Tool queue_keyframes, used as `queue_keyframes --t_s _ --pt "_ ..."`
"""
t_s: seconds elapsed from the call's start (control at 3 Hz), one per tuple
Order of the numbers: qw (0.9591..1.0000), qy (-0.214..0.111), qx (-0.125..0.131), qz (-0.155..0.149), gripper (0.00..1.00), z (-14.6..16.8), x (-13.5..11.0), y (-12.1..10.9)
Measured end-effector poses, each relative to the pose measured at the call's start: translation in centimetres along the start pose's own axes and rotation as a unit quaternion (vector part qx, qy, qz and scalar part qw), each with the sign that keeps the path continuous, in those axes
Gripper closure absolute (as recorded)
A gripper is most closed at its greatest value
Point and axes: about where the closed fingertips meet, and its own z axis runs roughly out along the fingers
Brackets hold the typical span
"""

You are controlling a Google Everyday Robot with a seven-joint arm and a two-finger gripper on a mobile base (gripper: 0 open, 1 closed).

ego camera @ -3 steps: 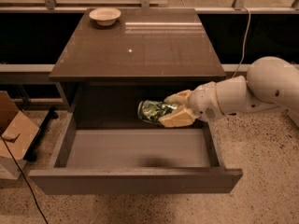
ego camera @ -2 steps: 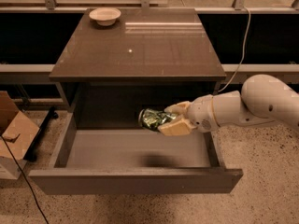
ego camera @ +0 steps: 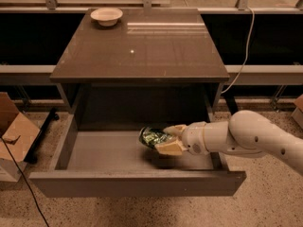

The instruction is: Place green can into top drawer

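– Cardboard box (ego camera: 14, 136) down at the far left and the beige bowl (ego camera: 106, 16) up on the cabinet top (ego camera: 142, 56), those don't matter, right? How far along is the can job?

– Yeah, ignore those. The top drawer (ego camera: 132, 183) is pulled wide open, so that part's sorted. The green can (ego camera: 150, 137) is lying on its side inside the drawer, a bit right of the middle, low over the grey floor. The gripper (ego camera: 166, 139) is right there with it, one tan finger above the can and one below, closed around it, so it's got a proper hold. The white arm (ego camera: 246, 138) reaches in from the right, over the drawer's side wall.

– So done or not?

– Nearly, I'd say. The can's in the right place but hasn't been let go. There's a shadow on the floor under it, so I reckon it hangs a touch above instead of resting, though I can't swear to that. What's left: lower it the last bit, open the fingers, pull the arm out.
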Motion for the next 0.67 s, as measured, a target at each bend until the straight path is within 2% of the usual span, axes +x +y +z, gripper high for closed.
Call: queue_keyframes --t_s 0.33,0.67 --pt "0.9997 0.017 0.012 0.013 0.81 1.9 1.4 -1.4" --pt "0.9988 0.043 0.014 0.016 0.50 4.9 1.5 -3.9"
